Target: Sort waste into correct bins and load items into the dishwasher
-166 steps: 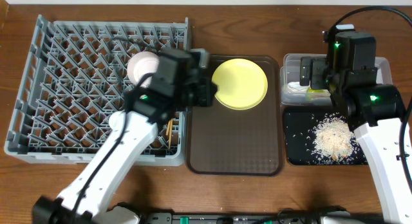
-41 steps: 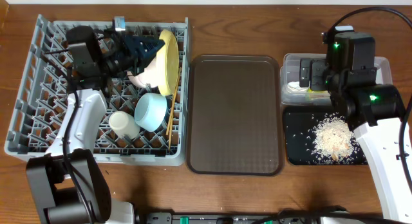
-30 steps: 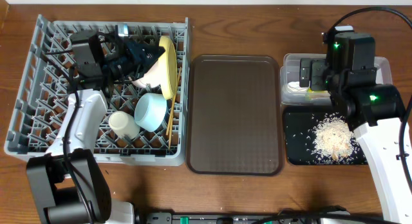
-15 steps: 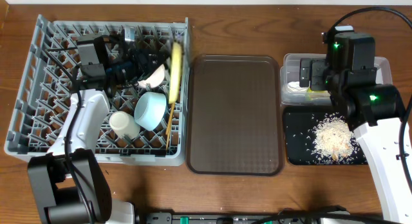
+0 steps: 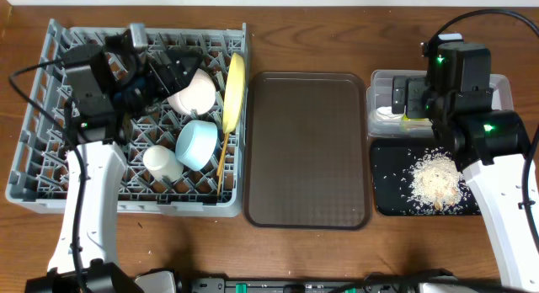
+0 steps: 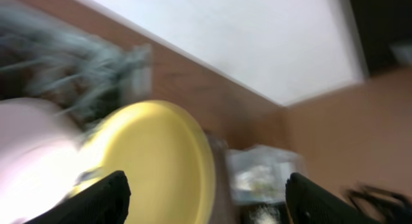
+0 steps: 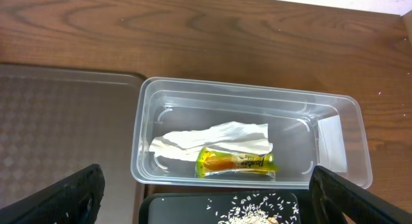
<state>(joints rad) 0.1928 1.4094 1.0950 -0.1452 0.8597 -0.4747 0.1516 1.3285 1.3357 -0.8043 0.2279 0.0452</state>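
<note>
Have left gripper (image 6: 206,180) spread wide, empty, beside plate (image 5: 235,91) on edge in rack (image 5: 50,150); right gripper (image 7: 206,172) same, over tub (image 7: 347,124) with napkin (image 7: 212,139), wrapper (image 7: 238,163).

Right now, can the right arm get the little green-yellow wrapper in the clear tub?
Probably yes. The right gripper hovers above the clear tub with its jaws open. The tub has no lid, and the wrapper lies on top of the napkin with nothing covering it.

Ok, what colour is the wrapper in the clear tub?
The wrapper is green-yellow with an orange centre; the right wrist view shows it best.
</note>
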